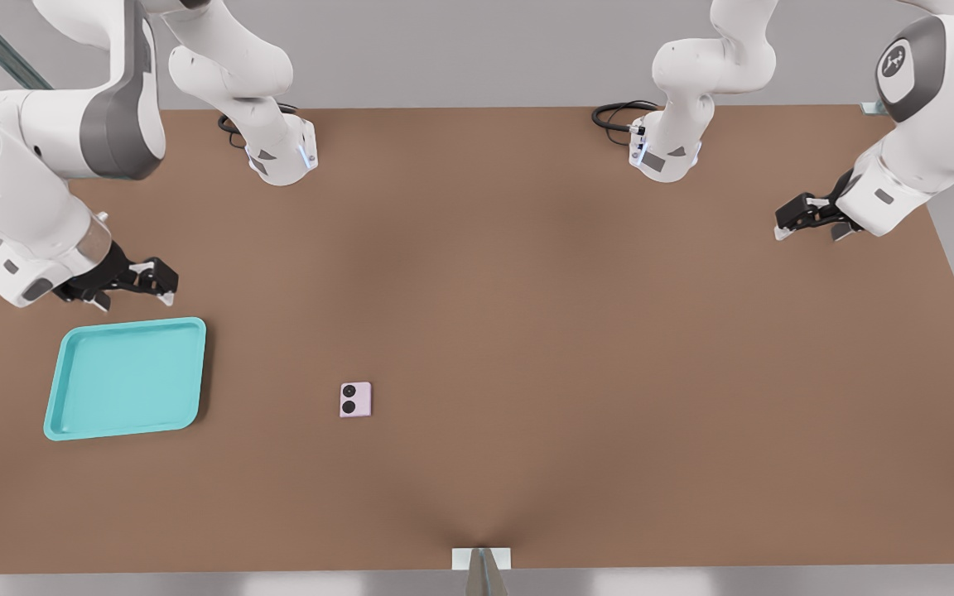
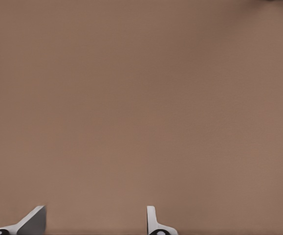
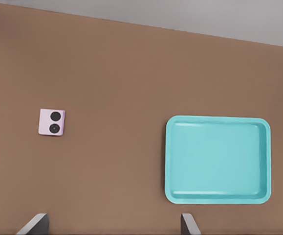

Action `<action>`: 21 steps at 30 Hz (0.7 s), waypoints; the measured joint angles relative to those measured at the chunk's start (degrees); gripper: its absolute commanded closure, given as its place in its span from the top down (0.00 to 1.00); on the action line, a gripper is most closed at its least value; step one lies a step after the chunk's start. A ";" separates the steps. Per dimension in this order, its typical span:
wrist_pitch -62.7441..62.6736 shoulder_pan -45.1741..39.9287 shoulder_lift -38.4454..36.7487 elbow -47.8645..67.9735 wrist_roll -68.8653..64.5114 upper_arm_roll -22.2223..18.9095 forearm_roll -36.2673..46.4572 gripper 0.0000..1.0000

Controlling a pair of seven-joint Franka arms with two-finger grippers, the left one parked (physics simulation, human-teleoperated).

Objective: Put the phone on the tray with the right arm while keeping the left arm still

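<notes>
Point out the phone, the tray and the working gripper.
phone (image 1: 355, 400): front view, middle of its pink face.
tray (image 1: 71, 341): front view, far rim.
gripper (image 1: 164, 284): front view, between its open fingertips, above the tray's far edge.

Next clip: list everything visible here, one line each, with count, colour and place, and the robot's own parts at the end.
tray: one, turquoise, empty, on the table toward the front view's left.
phone: one, pale pink, lenses up, flat on the table, apart from the tray on its front-view right.
table: one, brown, under everything.
cables: two black coils by the arm bases.
right arm: one, white and grey, front view's left.
gripper: one, black, open, empty, above the table just behind the tray.
</notes>
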 measured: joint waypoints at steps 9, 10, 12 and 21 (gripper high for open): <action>8.66 4.48 17.49 0.44 2.27 5.17 0.14 1.00; 11.08 5.42 20.30 0.46 3.02 5.24 -0.24 1.00; 16.01 7.55 25.22 0.19 4.97 5.28 -0.96 1.00; 34.19 13.02 36.78 -4.98 16.55 5.31 -2.81 1.00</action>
